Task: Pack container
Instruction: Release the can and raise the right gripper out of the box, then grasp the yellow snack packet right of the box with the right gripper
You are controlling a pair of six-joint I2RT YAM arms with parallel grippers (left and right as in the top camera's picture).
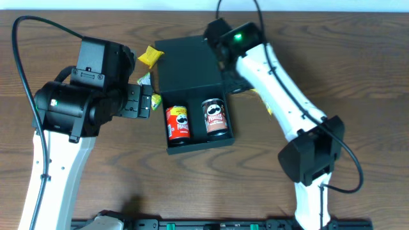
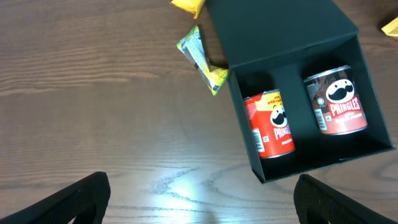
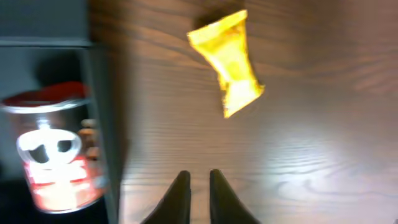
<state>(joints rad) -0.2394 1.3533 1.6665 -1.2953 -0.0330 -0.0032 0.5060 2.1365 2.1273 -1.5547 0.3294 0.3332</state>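
Observation:
The dark teal-green box (image 1: 188, 64) lies mid-table with its flap lid open toward the far side. It also shows in the left wrist view (image 2: 280, 31). A red chip can (image 1: 177, 122) and a brown-red chip can (image 1: 215, 117) lie side by side in it. My left gripper (image 2: 199, 183) is wide open and empty over bare table left of the box (image 1: 137, 101). My right gripper (image 3: 199, 177) is shut and empty just right of the box wall (image 3: 102, 124), short of a yellow snack packet (image 3: 231, 62). In the overhead view it sits by the box's right side (image 1: 235, 83).
A yellow packet (image 1: 151, 55) lies by the lid's far left corner. A green-yellow packet (image 2: 202, 59) lies against the box's left side. Another yellow packet (image 1: 268, 108) is mostly hidden under the right arm. The table is brown wood.

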